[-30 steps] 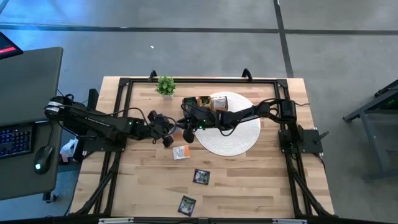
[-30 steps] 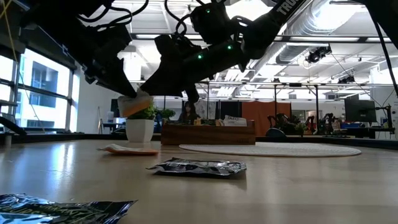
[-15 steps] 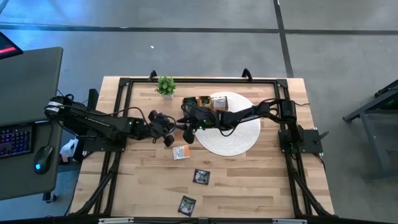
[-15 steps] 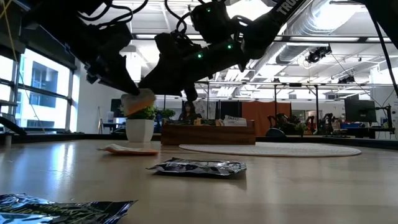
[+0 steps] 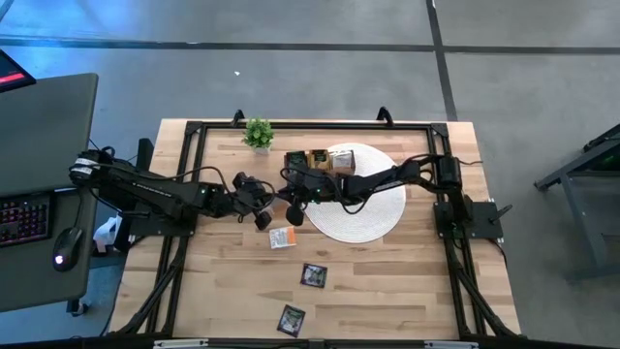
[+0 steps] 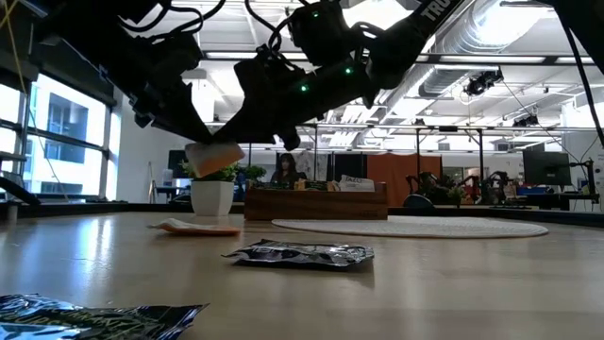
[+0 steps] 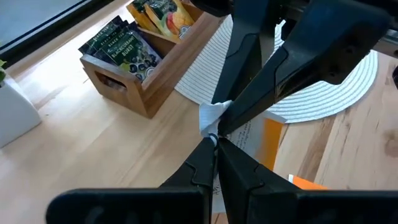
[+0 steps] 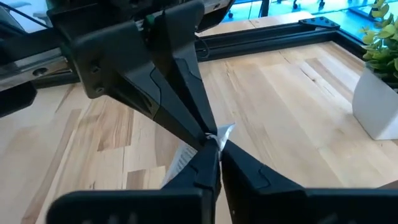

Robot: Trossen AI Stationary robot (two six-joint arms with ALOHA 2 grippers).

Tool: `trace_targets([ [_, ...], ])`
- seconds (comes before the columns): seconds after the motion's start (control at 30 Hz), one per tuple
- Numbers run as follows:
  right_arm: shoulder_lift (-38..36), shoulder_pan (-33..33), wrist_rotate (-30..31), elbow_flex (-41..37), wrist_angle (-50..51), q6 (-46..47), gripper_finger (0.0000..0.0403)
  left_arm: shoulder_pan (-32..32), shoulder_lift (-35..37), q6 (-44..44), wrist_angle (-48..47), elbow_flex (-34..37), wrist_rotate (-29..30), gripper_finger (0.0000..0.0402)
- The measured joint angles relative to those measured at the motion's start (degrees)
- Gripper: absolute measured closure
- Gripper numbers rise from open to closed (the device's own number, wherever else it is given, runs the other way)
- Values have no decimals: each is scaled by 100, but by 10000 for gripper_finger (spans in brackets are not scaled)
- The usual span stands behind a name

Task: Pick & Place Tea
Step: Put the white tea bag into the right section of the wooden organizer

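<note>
Mid-air handover, step in hand. Left pincer (image 7: 214, 140) and right pincer (image 8: 214, 144) meet tip to tip above the worktop (image 5: 387, 281), both clamped on one white-and-orange sachet (image 6: 213, 154), held left of the mat (image 5: 373, 218). Three sachets lie loose on the worktop. Next, probably: one pincer lets go, the other carries the sachet to a tray compartment.

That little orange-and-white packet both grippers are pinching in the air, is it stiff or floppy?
Probably thin and fairly limp: the packet hangs tilted between the left gripper and right gripper, each pinching only a crumpled edge. Likely very light, since fingertip grips hold it up.
</note>
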State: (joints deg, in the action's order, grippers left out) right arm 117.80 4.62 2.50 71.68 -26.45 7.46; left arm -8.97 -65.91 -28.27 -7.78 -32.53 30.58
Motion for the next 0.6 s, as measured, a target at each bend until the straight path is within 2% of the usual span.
trace_targets([
  [0.17,0,2,-8,4,121,-2,397,0,0,4,-79,0,-16,383],
  [0.37,17,24,129,2,649,44,395,-7,4,-17,-302,-2,-23,321],
  [0.5,-128,6,691,2,1369,-135,399,-4,4,-51,-313,-2,-23,283],
  [0.6,-531,36,1050,0,2102,-167,400,-4,4,-49,-361,-2,-48,270],
])
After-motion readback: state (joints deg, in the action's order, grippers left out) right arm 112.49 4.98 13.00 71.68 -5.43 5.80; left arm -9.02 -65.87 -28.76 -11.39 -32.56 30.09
